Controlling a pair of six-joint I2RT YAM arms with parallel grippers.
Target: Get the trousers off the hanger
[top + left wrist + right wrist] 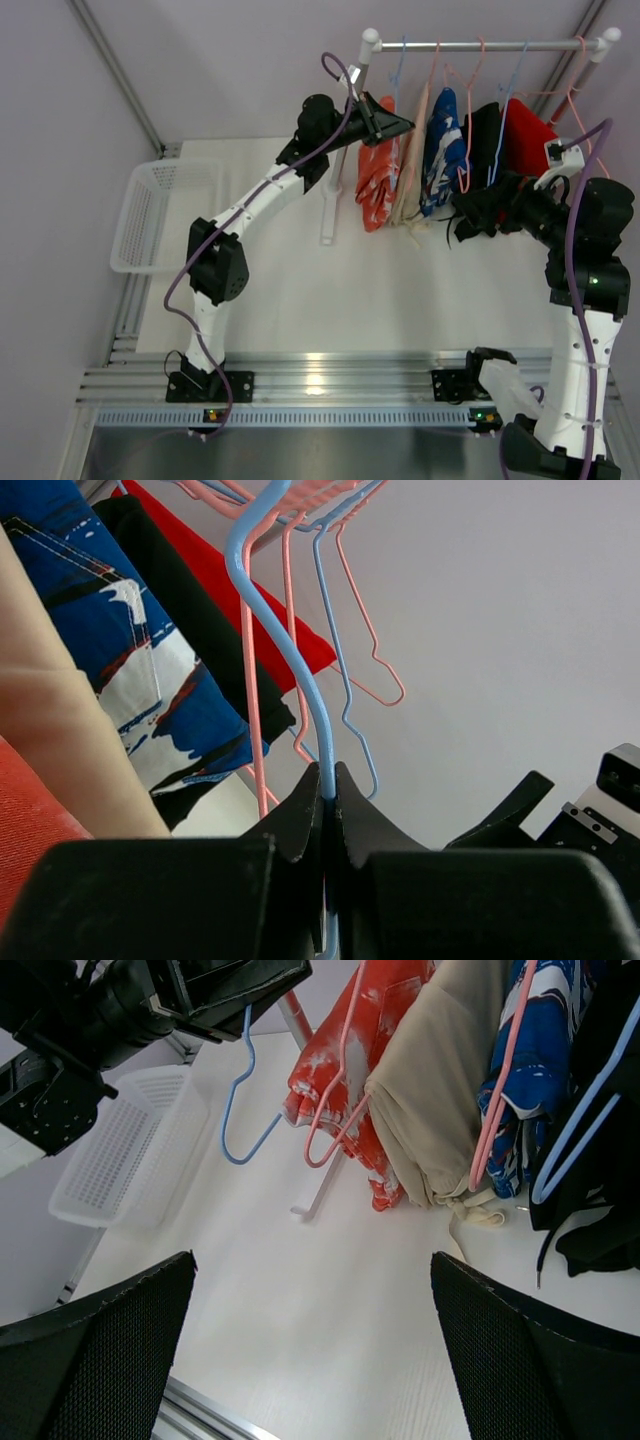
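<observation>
White counter (300, 290) is seen under a rail (480, 45) where the trousers (440, 150) are hung. A blue hanger (290, 670) is pinched by the left pincer (328, 780); the right pincer (312, 1260) is spread wide apart

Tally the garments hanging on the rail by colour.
Orange-red trousers with white marks: 1
Beige trousers: 1
Blue trousers with white pattern: 1
Black trousers: 1
Red trousers: 1
Total: 5

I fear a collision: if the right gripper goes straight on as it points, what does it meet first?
Probably the white table, just below the hanging beige trousers; depth is unclear.
</observation>
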